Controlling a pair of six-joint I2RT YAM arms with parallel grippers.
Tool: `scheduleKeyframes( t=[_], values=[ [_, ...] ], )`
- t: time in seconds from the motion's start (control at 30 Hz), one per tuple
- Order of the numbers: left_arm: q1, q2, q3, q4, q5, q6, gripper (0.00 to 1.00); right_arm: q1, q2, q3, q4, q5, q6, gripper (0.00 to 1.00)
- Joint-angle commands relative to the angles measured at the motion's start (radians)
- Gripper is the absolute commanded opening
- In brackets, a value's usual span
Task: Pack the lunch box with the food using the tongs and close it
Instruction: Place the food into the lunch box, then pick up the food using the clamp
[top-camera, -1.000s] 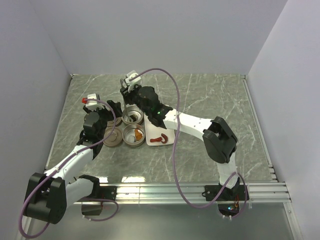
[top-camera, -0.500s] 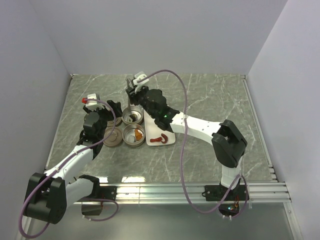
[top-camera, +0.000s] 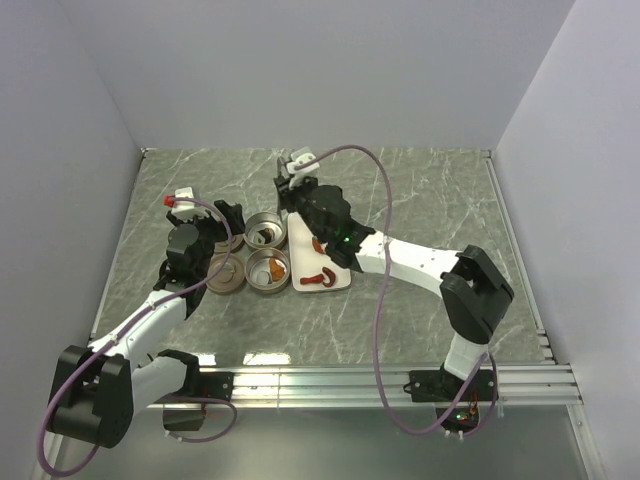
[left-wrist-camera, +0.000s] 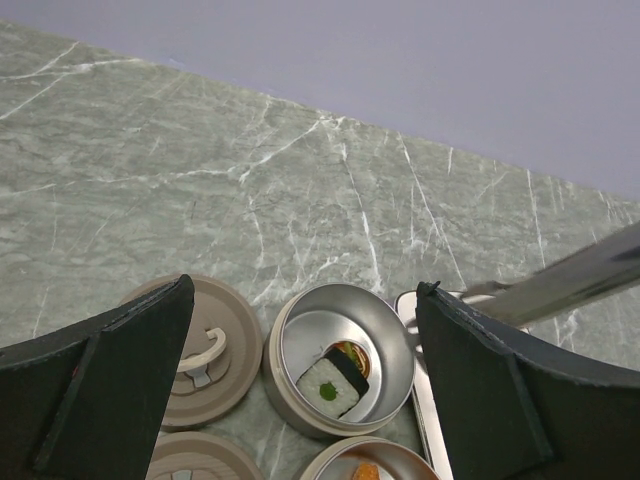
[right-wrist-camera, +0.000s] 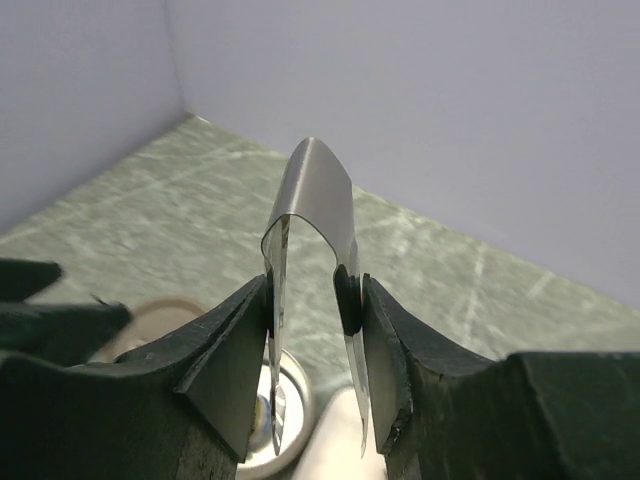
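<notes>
Clamped slim silver metal tongs (right-wrist-camera: 315, 185) in right end effector (right-wrist-camera: 310, 300), left end effector (left-wrist-camera: 305, 300) wide open. Best lowered tips astride curled red food piece (top-camera: 322, 278) before squeezing.

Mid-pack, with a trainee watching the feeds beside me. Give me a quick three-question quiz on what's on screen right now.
1. True or false: the left gripper is shut.
2. Multiple choice. The right gripper is: A) open and empty, B) shut on the tongs, C) out of view.
3. Fill in (near or far): the white slice lies in the ___ tin.
Key: 1 false; 2 B; 3 far.
</notes>
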Motion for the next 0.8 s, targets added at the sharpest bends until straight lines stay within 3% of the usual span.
scheduleKeyframes(
  t=[0.0,0.3,0.77],
  values=[
    [0.004,-0.001,0.008,0.035,0.019,-0.016,0.99,-0.034,-0.087,-0.063,0.073,0.067,-0.013,0.48],
    [0.004,0.013,0.014,0.035,0.025,-0.018,0.99,-0.051,-0.207,-0.226,0.081,0.099,0.027,0.45],
    [0.004,0.008,0.008,0.036,0.033,-0.021,1.0,-0.049,-0.207,-0.263,0.038,0.093,0.116,0.41]
  ],
)
